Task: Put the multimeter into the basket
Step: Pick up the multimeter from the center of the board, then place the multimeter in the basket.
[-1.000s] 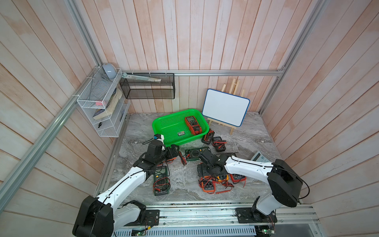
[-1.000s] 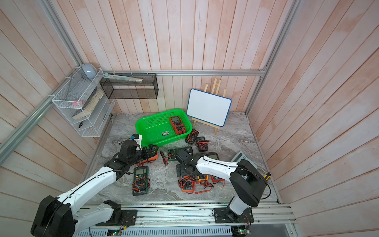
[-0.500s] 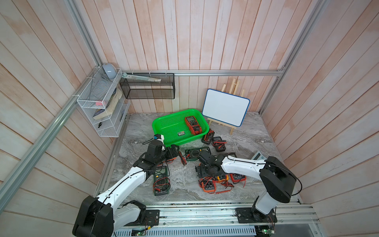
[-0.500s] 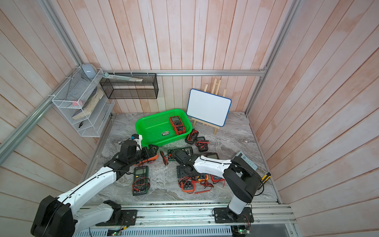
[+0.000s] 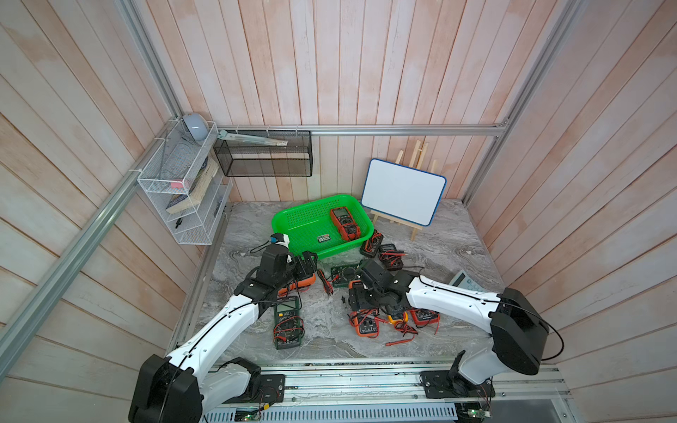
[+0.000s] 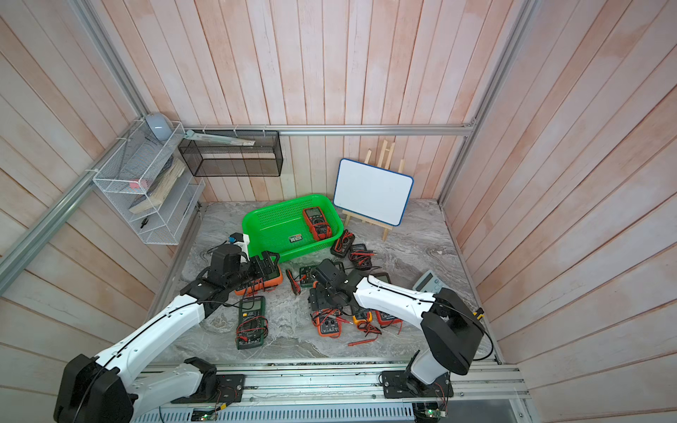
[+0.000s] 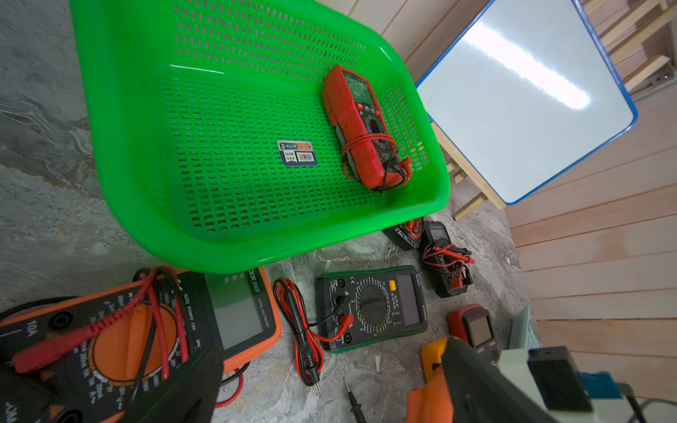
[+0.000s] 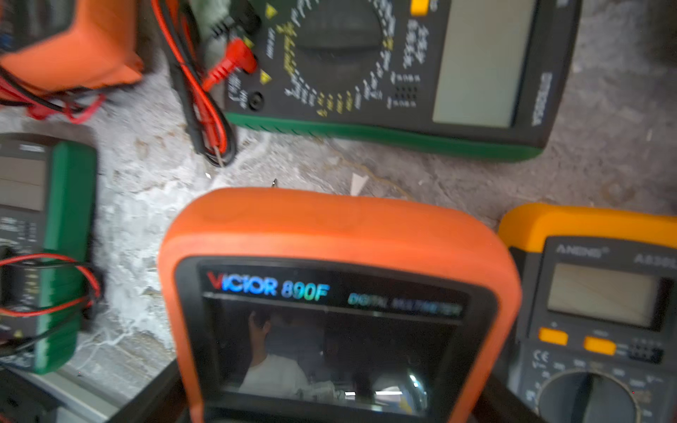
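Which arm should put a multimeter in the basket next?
Right, probably: the right claw seems to grip an orange rectangular multimeter. The left claw is nearer the bright green perforated plastic basket, but its grip is unclear.

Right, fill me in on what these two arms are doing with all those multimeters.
The robot is loading multimeters into the green basket; one red multimeter already lies inside. The right gripper has its jaws against the sides of an orange multimeter, apparently gripping it. The left gripper sits over another orange multimeter just in front of the basket; whether it grips it is unclear. Several more meters lie loose on the table.
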Controlling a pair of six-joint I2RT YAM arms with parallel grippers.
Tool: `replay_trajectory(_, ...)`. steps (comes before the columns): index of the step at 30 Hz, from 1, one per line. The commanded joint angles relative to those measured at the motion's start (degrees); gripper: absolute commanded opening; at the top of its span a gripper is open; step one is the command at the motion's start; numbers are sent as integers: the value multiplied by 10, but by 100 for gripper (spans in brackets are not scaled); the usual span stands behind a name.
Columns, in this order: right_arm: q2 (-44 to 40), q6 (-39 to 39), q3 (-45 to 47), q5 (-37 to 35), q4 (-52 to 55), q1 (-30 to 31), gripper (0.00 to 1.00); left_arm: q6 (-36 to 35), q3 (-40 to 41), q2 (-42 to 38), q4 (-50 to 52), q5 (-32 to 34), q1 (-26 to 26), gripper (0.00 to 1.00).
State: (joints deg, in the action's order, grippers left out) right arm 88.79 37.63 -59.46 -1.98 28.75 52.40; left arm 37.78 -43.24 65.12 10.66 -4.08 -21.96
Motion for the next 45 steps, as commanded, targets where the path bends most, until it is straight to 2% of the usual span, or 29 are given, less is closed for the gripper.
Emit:
replay_trajectory(1,-22,-18,-41,17,-30,-11,43,2,-20,3,13,2,25,100)
replay_trajectory(9,-8,-26,-92,54,-97,-51,41,-15,-54,11,24,-2,75,100)
replay_trajectory(21,70,-38,-237,61,-161,-119,39,-38,-87,24,35,-1,117,100)
replay_trajectory(29,145,-51,-350,70,-155,-153,39,-44,-93,31,34,-2,122,100)
replay_trajectory(45,302,-89,-557,59,-146,-169,39,-52,-94,27,37,-5,123,100)
